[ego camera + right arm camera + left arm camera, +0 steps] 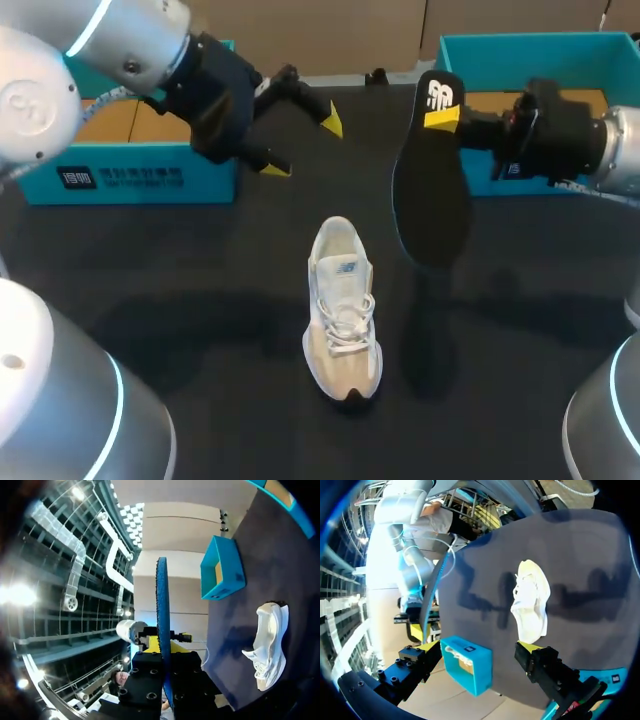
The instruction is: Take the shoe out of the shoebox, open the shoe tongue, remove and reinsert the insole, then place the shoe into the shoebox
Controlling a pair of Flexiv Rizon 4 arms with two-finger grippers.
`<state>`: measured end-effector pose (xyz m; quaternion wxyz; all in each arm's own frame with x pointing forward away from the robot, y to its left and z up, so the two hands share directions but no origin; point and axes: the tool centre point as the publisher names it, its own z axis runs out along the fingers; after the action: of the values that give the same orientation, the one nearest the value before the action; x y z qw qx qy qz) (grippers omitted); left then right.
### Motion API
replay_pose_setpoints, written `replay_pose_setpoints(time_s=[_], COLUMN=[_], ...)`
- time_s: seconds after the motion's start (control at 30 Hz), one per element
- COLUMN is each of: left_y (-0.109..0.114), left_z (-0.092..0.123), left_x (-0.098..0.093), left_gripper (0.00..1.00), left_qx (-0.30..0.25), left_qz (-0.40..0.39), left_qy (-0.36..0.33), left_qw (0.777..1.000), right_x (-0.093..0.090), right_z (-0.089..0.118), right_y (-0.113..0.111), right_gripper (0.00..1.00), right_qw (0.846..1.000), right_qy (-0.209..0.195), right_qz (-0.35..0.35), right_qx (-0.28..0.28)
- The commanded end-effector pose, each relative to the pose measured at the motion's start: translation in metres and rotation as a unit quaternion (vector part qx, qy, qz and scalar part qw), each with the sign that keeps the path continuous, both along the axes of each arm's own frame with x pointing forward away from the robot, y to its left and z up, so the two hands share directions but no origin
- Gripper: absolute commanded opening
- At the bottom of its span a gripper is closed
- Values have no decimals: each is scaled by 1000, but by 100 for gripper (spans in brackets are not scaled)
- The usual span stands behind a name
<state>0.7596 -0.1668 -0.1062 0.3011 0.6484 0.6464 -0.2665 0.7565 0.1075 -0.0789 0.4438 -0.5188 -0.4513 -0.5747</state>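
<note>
Right gripper [447, 118] clamps the black insole [430, 205], hanging at two o'clock from the mid-table sneaker [343, 310], heel at twelve, toe at six; left gripper [301, 144], released, sits at eleven.

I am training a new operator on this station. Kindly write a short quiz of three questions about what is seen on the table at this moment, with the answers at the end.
1. True or false: the white shoe stands on its sole on the black table.
2. Which thing is the right gripper shut on? A) a shoelace B) the black insole C) a box lid
3. Fill in the missing word: the fingers of the left gripper are ____ and hold nothing.

Key: 1 true; 2 B; 3 open.
</note>
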Motion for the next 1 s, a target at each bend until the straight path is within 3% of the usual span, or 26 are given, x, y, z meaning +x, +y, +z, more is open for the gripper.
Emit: replay_pose_setpoints(time_s=[0.03,0.73,0.8,0.87,1.0], left_y=[2,-22,-23,-25,-27], left_z=[-5,24,25,25,20], left_x=[-4,2,2,3,2], left_gripper=[100,100,100,100,100], left_qx=[-64,-245,-252,-262,-270], left_qz=[7,17,17,17,19], left_qy=[-9,-23,-18,-16,-14], left_qw=[998,969,967,965,962], right_x=[19,24,25,30,38], right_z=[-3,-2,-5,-13,-17], right_y=[10,10,11,13,17], right_gripper=[0,0,0,0,0], right_qw=[1000,1000,1000,998,993], right_qy=[3,-1,11,51,111], right_qz=[0,-6,-14,-34,-37], right_qx=[-3,-7,-2,12,-22])
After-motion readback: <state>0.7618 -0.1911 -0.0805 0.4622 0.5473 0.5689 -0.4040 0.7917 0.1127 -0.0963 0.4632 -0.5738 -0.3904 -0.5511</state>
